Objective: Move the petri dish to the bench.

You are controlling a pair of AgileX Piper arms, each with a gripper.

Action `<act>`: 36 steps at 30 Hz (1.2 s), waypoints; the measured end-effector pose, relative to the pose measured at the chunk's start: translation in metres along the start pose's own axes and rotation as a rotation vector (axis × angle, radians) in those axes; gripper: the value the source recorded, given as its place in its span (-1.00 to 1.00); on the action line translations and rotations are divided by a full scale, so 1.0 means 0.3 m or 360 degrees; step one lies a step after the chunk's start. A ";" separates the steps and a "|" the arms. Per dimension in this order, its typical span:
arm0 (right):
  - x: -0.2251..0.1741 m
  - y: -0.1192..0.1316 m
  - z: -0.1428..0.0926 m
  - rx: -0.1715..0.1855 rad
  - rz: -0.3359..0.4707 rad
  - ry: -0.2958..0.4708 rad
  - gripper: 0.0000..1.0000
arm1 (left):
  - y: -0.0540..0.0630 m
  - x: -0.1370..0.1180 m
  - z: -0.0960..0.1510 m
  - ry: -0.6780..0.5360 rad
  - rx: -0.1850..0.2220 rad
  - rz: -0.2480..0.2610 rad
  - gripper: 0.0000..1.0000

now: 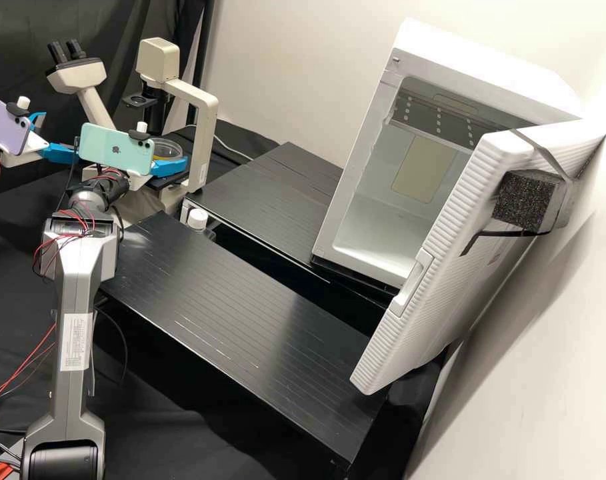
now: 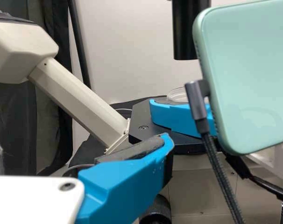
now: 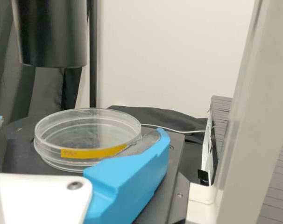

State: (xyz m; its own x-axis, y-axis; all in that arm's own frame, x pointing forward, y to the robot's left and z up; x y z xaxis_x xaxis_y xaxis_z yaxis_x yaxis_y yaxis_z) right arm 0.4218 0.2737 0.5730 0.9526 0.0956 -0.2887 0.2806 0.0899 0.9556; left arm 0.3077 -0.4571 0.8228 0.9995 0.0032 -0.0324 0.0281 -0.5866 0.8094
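petri dish (image 3: 88, 135) sits on the black microscope stage (image 3: 17, 159), between the 2 parted fingers of the right gripper (image 1: 169, 166). left gripper (image 1: 61, 137): 2 fingers stand apart, holding nothing.

Glossy, clear plastic dish (image 3: 88, 133).

You'll see the clear, round petri dish (image 1: 169, 149), yellow label (image 3: 94, 152) on its side, sitting level at the black microscope stage (image 2: 140, 114), toward ten o'clock in your high view.
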 end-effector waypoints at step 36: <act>0.003 0.010 0.018 0.0010 -0.0002 -0.0005 -1.00 | 0.000 0.000 0.000 0.0000 0.0000 0.0000 1.00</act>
State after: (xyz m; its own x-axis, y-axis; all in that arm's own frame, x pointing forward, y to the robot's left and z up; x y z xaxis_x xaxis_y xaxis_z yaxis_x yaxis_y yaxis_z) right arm 0.4241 0.2686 0.5761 0.9525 0.0926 -0.2900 0.2828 0.0837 0.9555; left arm 0.3077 -0.4571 0.8228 0.9995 0.0032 -0.0324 0.0281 -0.5866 0.8094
